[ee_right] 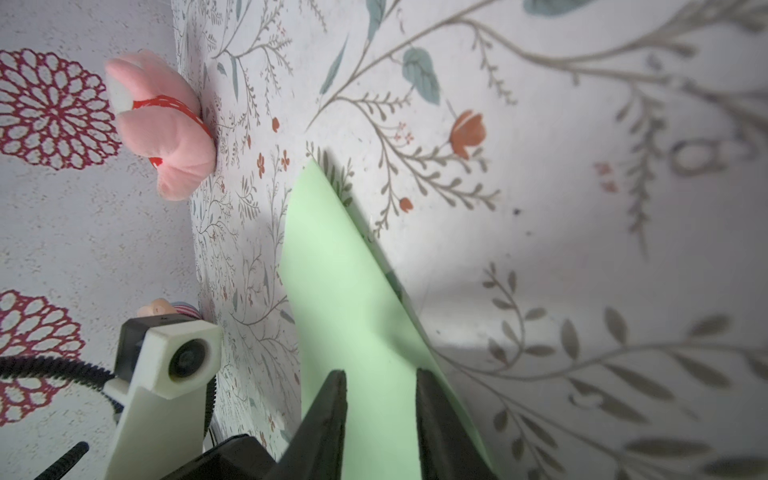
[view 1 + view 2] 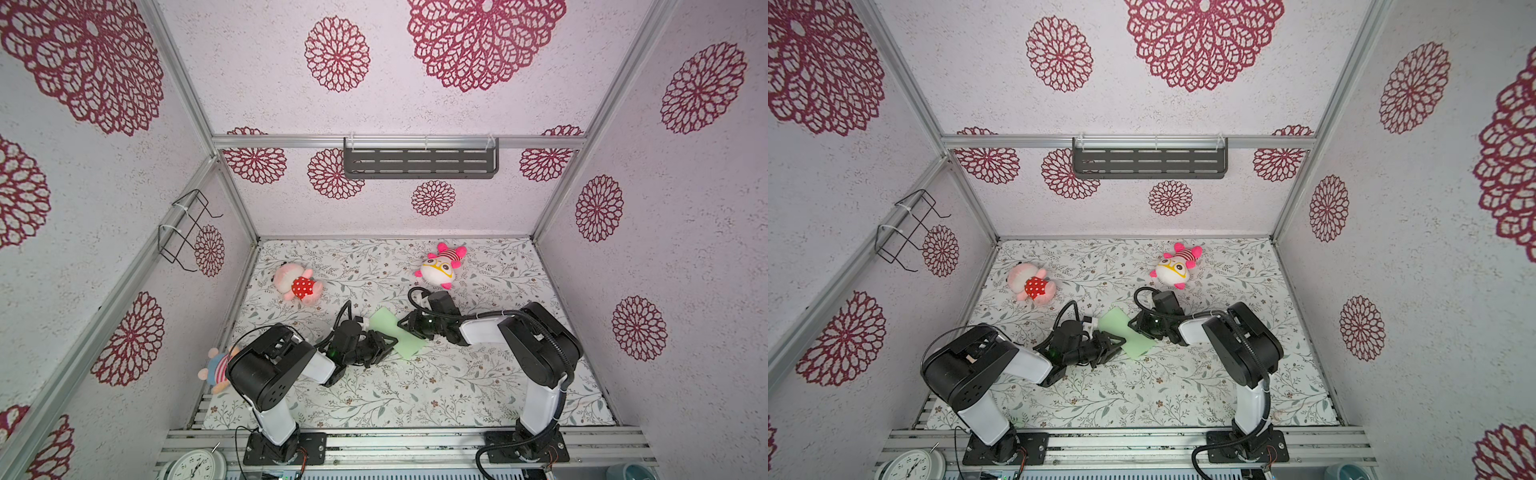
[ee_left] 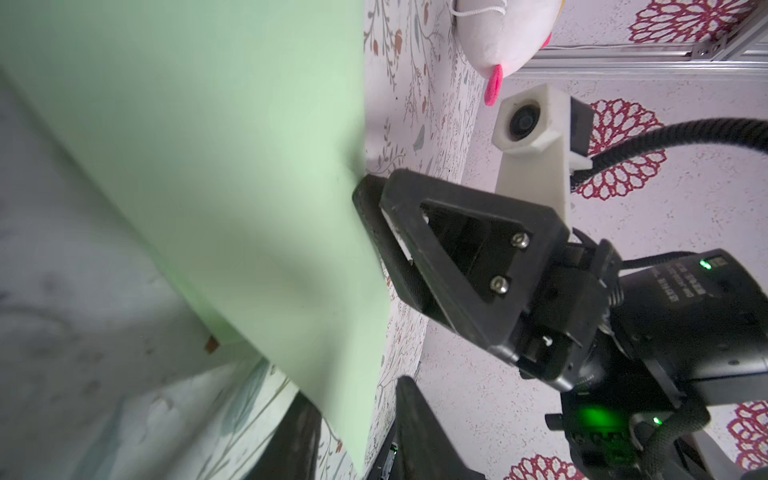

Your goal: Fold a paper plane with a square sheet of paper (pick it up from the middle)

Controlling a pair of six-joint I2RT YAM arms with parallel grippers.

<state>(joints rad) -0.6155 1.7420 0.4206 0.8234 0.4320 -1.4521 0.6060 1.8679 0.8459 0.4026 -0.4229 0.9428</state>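
At the far left edge of the table (image 2: 415,399), half hidden behind the left arm's shoulder, lies a blue-striped plush (image 2: 214,368); farther back and a little to the right, a pink plush in a red dotted dress (image 2: 297,284) lies on the flowered cloth, well apart from the work. The left gripper (image 2: 390,345) comes in low from the left, at one long side of the sheet of paper (image 2: 390,324); in the left wrist view its two fingers (image 3: 419,440) stand apart, the pale green sheet runs down between them and cloth shows in the gap, so the jaws are parted rather than pinched flat; whether either pad touches the paper I cannot tell.

The sheet sits near the middle of the table, between the two grippers; in both top views it shows as a narrow rectangle set on a slant, one short end toward the back left, the other toward the front right. In the right wrist view a lighter face and a thin darker one meet along a straight ridge, and a shadow lies on the cloth beside it.

The right gripper (image 2: 405,325) meets the opposite long side; its fingers (image 1: 328,424) are spread too, with green paper visible in the gap; in the left wrist view one of its fingertips touches the sheet's edge. Behind it, toward the back of the table, lies a white plush with yellow glasses (image 2: 440,266); the right arm bends back to its base at the front right.
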